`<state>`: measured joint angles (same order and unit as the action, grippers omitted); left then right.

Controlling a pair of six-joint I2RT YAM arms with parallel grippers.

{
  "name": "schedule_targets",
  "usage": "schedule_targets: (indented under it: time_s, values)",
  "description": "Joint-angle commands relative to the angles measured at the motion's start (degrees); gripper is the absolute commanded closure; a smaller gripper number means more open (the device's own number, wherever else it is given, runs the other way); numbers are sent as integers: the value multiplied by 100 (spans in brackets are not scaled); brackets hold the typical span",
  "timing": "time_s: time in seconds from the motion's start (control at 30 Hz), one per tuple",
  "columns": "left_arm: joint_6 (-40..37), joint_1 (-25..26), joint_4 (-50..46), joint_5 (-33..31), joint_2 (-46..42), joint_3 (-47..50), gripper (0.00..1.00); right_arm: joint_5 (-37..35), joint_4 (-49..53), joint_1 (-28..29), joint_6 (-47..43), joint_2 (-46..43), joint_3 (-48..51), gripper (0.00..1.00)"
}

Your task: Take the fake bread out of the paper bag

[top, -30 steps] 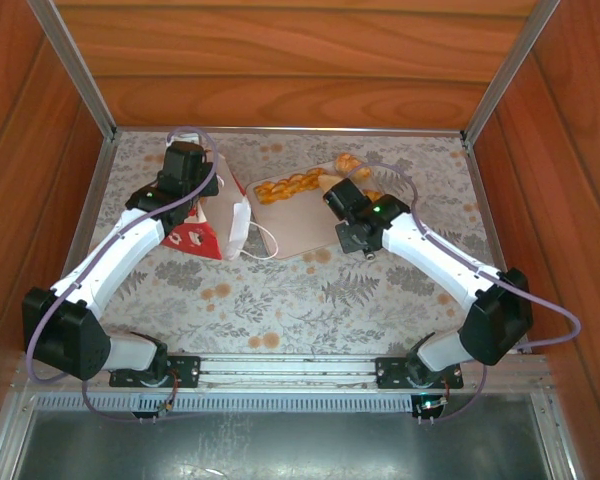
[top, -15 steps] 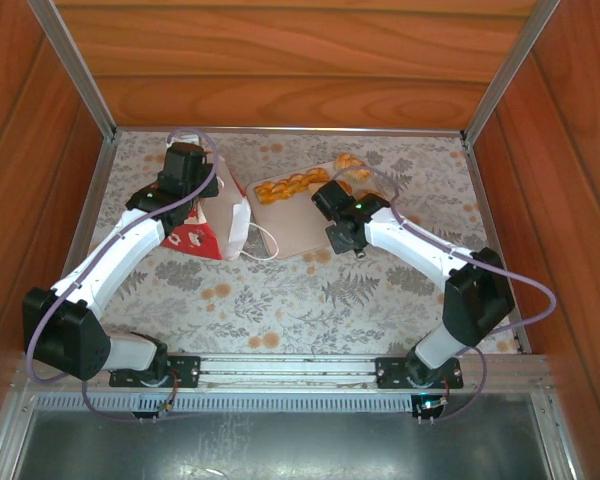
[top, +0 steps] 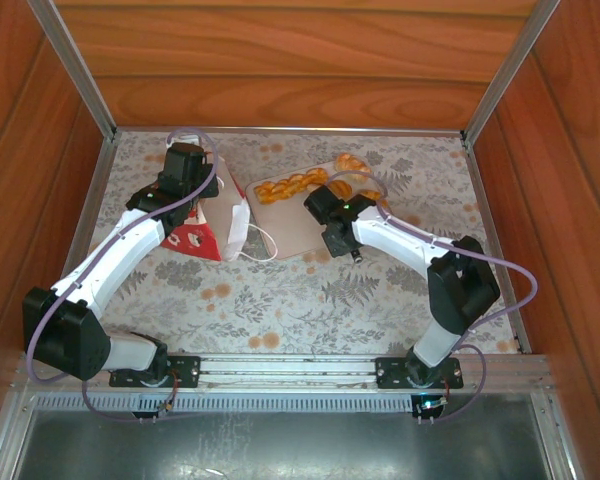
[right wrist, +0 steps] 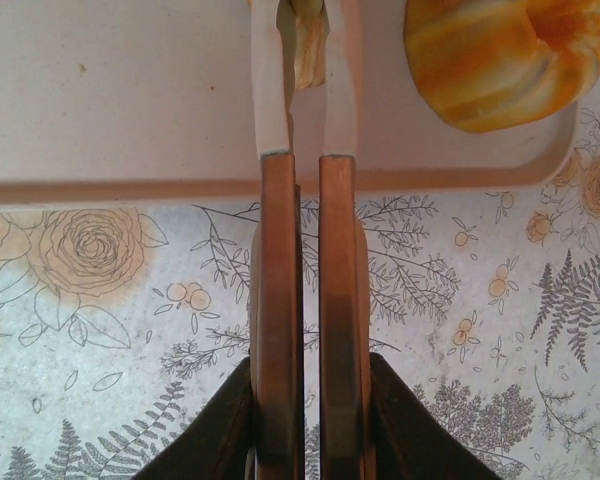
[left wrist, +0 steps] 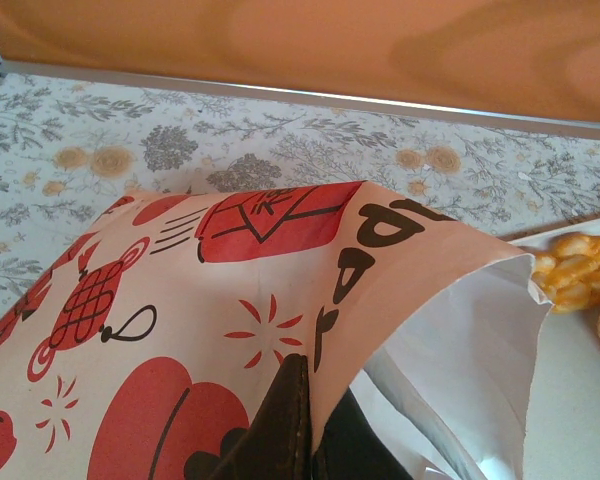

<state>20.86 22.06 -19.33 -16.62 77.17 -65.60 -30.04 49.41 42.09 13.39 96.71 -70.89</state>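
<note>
- My left pincer [left wrist: 308, 445] is clenched on the upper edge of the paper bag [left wrist: 230, 300]; the paper passes between my two dark fingers.
- The paper bag stands at the left of the table [top: 280, 290], its open mouth turned toward the beige tray [top: 298, 228] just beside it.
- My right pincer [right wrist: 304, 40] is all but closed, with only a thin slit between the fingers [right wrist: 270, 90], and it reaches out over the near rim of the tray.
- A pale yellowish sliver shows between my right fingertips; I cannot tell whether I grip it.
- The fake bread [top: 285, 186] lies on the tray's far part, with one glossy bun [right wrist: 500, 60] just to the right of my right fingers.
</note>
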Motion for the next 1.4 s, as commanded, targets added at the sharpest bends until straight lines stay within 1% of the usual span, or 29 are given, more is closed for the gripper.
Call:
schedule_targets:
  time_s: [0.0, 0.13, 0.2, 0.27, 0.83, 1.0, 1.1, 1.2, 1.37]
  values:
    - [80, -44, -20, 25, -105, 2, 100, -74, 180, 84, 106, 35, -122, 72]
    - [86, -44, -14, 37, -105, -20, 100, 126, 253, 166, 153, -105, -84, 66]
    - [99, -44, -10, 54, -98, -25, 100, 202, 268, 210, 173, -108, -61, 65]
    - [95, -42, -18, 58, -97, -32, 100, 243, 264, 245, 179, -303, -18, 63]
    - [146, -44, -16, 89, -205, 1, 100, 1261, 546, 528, 221, -1035, 102, 57]
    - [163, -44, -18, 89, -228, 20, 100, 1512, 545, 546, 218, -1212, 141, 56]
    - [172, -44, -13, 89, -237, 37, 100, 1638, 513, 546, 298, -1299, 81, 61]
    - [169, -44, -15, 80, -255, 53, 100, 1918, 460, 546, 496, -1289, -112, 70]
    - [181, -44, -13, 55, -299, 92, 100, 3019, 113, 542, 942, -886, -561, 78]
